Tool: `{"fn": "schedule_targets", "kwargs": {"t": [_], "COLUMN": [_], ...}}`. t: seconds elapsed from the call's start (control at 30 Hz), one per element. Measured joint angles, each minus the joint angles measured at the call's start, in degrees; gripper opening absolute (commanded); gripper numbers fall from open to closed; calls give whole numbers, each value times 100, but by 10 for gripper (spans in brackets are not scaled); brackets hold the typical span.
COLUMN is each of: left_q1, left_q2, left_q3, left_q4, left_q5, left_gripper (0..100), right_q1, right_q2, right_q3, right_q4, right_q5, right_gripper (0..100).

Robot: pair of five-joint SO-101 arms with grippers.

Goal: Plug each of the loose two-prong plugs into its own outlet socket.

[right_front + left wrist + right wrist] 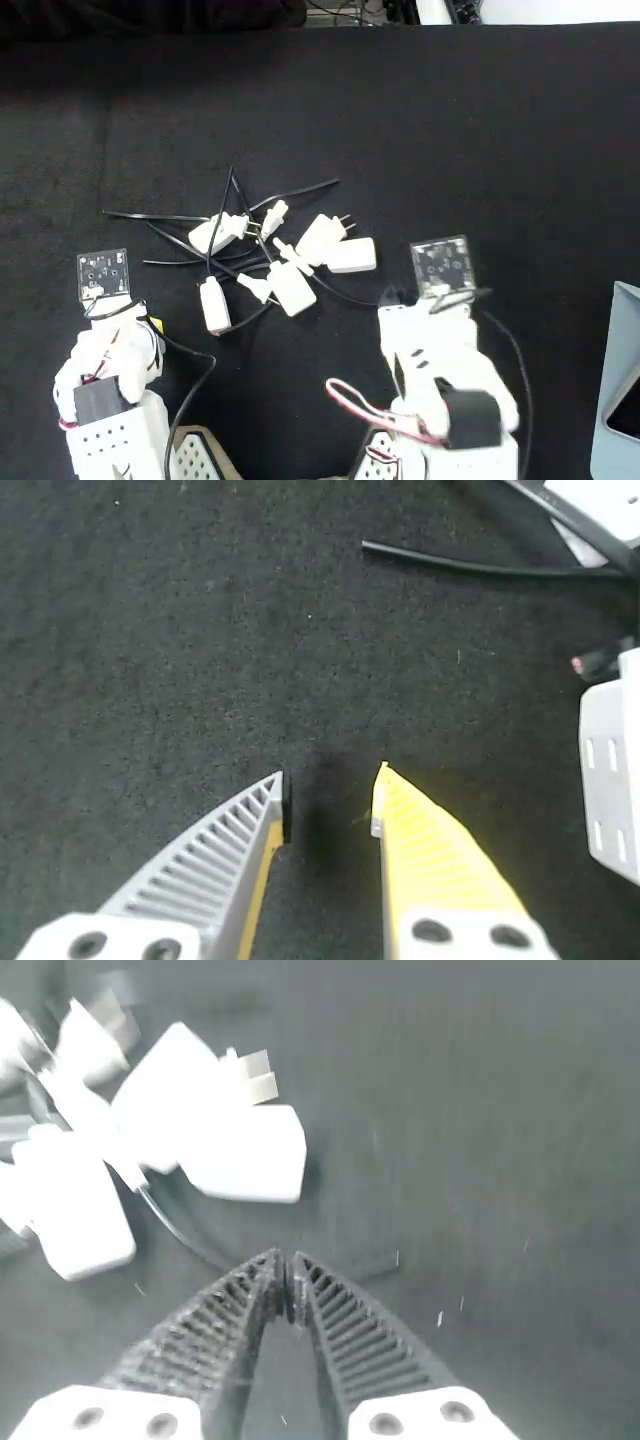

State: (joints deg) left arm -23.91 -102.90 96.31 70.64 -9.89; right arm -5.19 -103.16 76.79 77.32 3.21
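Black table [450, 120] stretching right across the picture, and the left arm is parked at its near edge while the right arm is moving. The left arm [105, 375] sits at one corner, the right arm [435, 355] further along, each with a small square board on top. A pale blue-grey object [620, 380] pokes in at the table's far right edge.

Out in the middle, between the arms and a little beyond them, there's the tangle: white plugs [322, 238] and white outlet blocks [352, 255] heaped together, some touching, some overlapping. Thin black cords [225, 215] loop through and fan out to the left. One plug's two prongs stick up clear of the heap, so nothing looks plugged in there. Whether any other pair is joined, I cannot tell.

On to the left pincer [330, 778]: its grey finger and yellow finger are spread apart, with bare black table in the gap and nothing held. A slotted white block [610, 780] lies off to the yellow finger's side, near but not touching, with a cord running past beyond it.

The right pincer [288, 1257] has its dark ribbed fingers pressed together tip to tip, gripping nothing. It hangs over the table just short of the heap, and the nearest white block [240, 1150] lies close ahead of the tips.
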Motion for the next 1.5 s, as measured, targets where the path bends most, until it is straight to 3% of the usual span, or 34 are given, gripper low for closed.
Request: {"fn": "schedule_targets", "kwargs": {"t": [0.27, 0.5, 0.7, 0.77, 1.33, 1.4, 1.5], "left_q1": [-53, -53, -53, -53, -53, -53, -53], "left_q2": [0, 0, 0, 0, 0, 0, 0], "left_q3": [0, 0, 0, 0, 0, 0, 0], "left_q4": [0, 0, 0, 0, 0, 0, 0], "left_q5": [536, 580, 580, 580, 580, 580, 580], "left_gripper": [152, 152, 152, 152, 152, 152, 152], "right_q1": [-396, -1380, -2163, -2242, -2277, -2268, -2268], "right_q2": [2330, 5046, 6479, 6796, 8826, 9011, 9204], "right_q3": [-1881, -2567, -2567, -2567, -2576, -2593, -2673], "right_q4": [79, -457, -1178, -1327, -2303, -2391, -2488], "right_q5": [-633, -668, -668, -668, -677, -677, -677], "right_gripper": [14, 20, 185, 198, 196, 161, 14]}}
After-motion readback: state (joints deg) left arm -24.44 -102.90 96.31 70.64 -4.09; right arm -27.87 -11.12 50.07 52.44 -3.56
